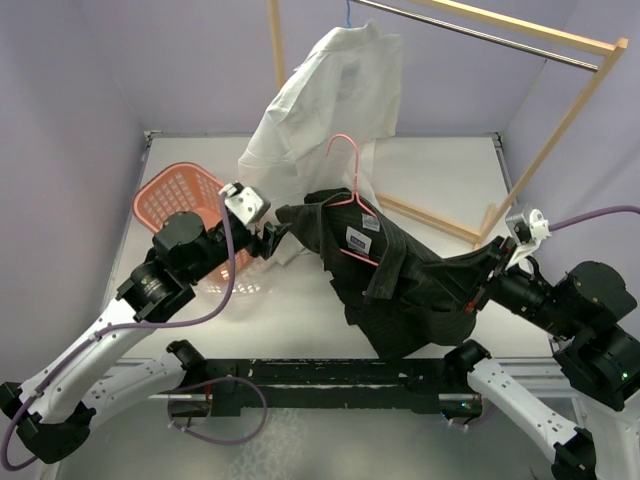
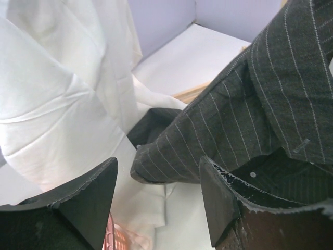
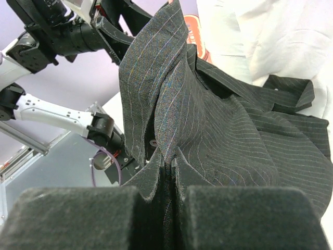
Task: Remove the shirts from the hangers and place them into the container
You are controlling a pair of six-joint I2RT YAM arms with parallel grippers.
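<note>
Cloth of the dark shirt (image 3: 218, 140) sat pinched in my right gripper (image 3: 169, 195) (left gripper (image 2: 158, 172) agape), probably to free its pink hanger (image 1: 356, 180).

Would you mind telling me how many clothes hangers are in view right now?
2. The pink hanger lies on the dark shirt in my right gripper. The blue hanger shows only its hook above the hanging white shirt; the rest is hidden.
</note>
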